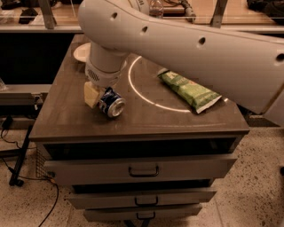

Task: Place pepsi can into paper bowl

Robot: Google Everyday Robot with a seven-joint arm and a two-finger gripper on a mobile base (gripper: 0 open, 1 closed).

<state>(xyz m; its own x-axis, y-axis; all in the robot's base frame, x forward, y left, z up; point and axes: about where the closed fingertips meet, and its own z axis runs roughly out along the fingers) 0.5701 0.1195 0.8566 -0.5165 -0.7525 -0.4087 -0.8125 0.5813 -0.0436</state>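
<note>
The pepsi can (pixel 112 103) lies on its side on the brown table top, near the front left, its silver end turned toward the camera. My gripper (pixel 93 94) is low over the table, right against the can's left side, with its cream-coloured end beside the can. The big white arm (pixel 186 48) crosses the view from the right and hides the gripper's upper part. The paper bowl (pixel 81 52) sits at the table's back left, behind the gripper, partly hidden by the arm.
A green snack bag (pixel 188 91) lies on the right half of the table (pixel 146 122), across a white ring drawn on the top. Drawers (pixel 142 170) stick out below the front edge. A clear water bottle (pixel 156 6) stands behind, on a far shelf.
</note>
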